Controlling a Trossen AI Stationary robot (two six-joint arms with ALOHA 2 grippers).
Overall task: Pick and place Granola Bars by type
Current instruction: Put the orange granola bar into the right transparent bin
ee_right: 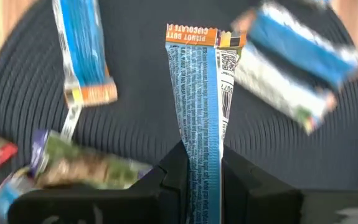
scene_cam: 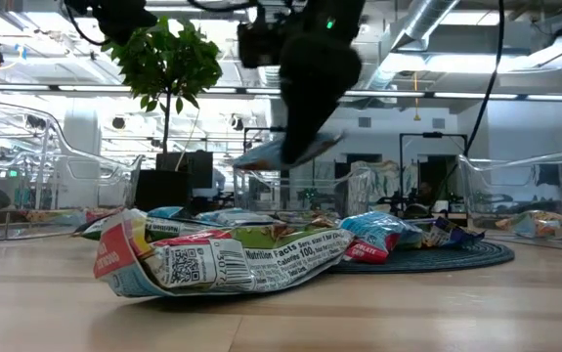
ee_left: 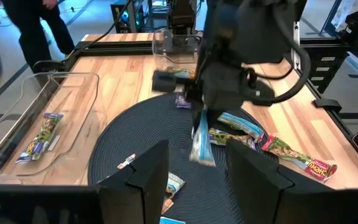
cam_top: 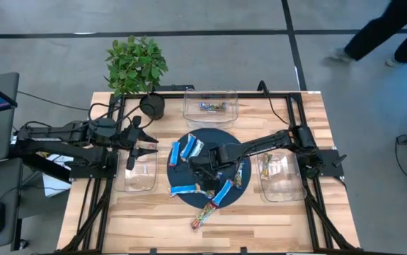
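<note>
My right gripper (cam_top: 202,168) is over the dark round mat (cam_top: 189,134), shut on a blue-and-white granola bar (ee_right: 200,93). The same bar shows in the low view (scene_cam: 282,152) and in the left wrist view (ee_left: 202,142). More blue bars (cam_top: 187,149) (cam_top: 189,189) lie flat on the mat among multicoloured ones. One multicoloured bar (cam_top: 204,214) lies on the wood near the table's near edge (scene_cam: 222,259). My left gripper (cam_top: 138,149) waits open above the left clear bin (cam_top: 136,180); its fingers frame the mat (ee_left: 197,186). My right gripper pinches the blue bar between its two fingers around its middle, from above. The wrapper lies broad side up between the fingers (ee_right: 172,171), and its crimped orange far end (ee_right: 194,34) points away from them. The bar is held roughly level across the fingertips, lifted clear of the mat.
A clear bin at the table's far edge (cam_top: 210,117) holds a few bars, and the right bin (cam_top: 281,188) holds multicoloured ones. A potted plant (cam_top: 136,64) stands at the far left corner. A person walks past beyond the table (cam_top: 387,32).
</note>
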